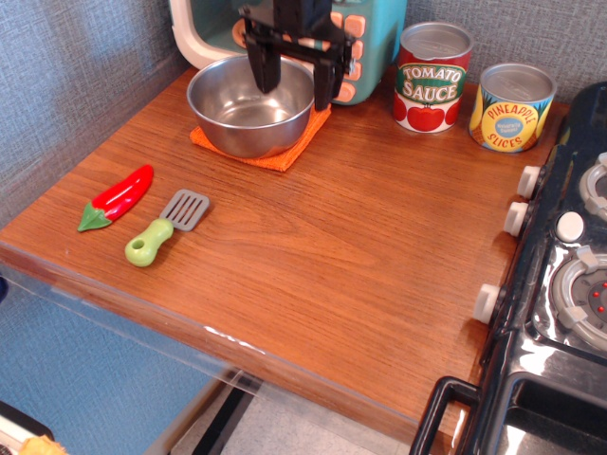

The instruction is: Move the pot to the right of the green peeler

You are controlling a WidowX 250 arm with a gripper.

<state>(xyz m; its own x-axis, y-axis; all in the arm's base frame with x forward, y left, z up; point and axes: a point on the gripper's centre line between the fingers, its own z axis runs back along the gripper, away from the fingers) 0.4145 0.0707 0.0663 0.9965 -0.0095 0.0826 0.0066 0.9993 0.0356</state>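
The pot point(247, 116) is a shiny steel bowl sitting on an orange cloth point(302, 140) at the back left of the wooden counter. The green peeler point(163, 228), with a light-green handle and grey slotted head, lies near the front left edge. My gripper point(296, 87) is open, fingers pointing down. It hovers over the pot's right rim, one finger point(266, 71) above the bowl's inside and the other outside the rim. It holds nothing.
A red chili point(119, 198) lies left of the peeler. A teal toy microwave point(365, 38) stands behind the pot. A tomato sauce can point(432, 78) and a pineapple can point(512, 107) stand at the back right. A black stove point(560, 284) fills the right side.
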